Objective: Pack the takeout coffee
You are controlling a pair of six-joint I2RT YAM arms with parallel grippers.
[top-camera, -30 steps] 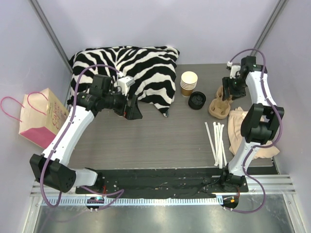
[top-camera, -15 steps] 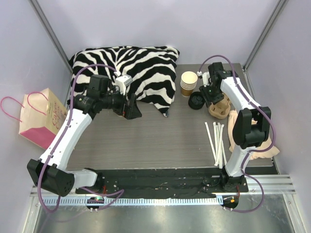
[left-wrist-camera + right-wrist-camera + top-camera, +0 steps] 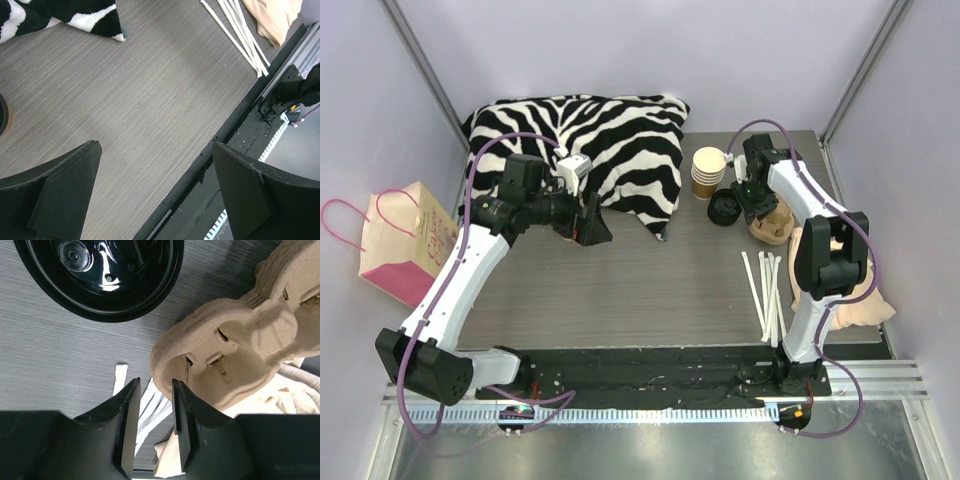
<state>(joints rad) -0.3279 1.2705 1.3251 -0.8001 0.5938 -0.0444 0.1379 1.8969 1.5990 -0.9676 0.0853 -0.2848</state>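
Left arm: we see it rise from its base at the near-left corner, elbow out left, forearm angled in toward the middle. The left gripper (image 3: 588,218) hangs over bare tabletop (image 3: 650,290), just in front of the black-and-white zebra-striped pillow (image 3: 610,135). Its jaws are spread wide and hold nothing.

Right arm: base near-right, raised elbow, forearm reaching far and left. The right gripper (image 3: 155,382) points down at the tan moulded-pulp cup carrier (image 3: 775,228). Its jaws are narrowed to a slim gap with nothing clamped, and the carrier rim sits right at the tips.

The takeout coffee (image 3: 725,208), a small brown paper cup with a round black plastic lid, stands on the tabletop. It is in front of the zebra-striped pillow, just beside the left gripper, and it is not held.

The top view hides the right fingertips under the wrist. Only the right wrist view shows that gap, the glossy top of a loose black lid and the slits in the carrier's well. The left wrist view adds the pillow's corner and the tabletop's near edge up close.

The tabletop is grey wood-grain with a black base plate (image 3: 650,370) along its near edge. White paper-wrapped straws (image 3: 767,290) lie side by side near-right, with a beige cloth (image 3: 868,308) beside them, partly under the right arm. A pink-and-tan paper gift bag (image 3: 405,245) stands at the left wall. Pale lilac walls (image 3: 620,50) enclose three sides.
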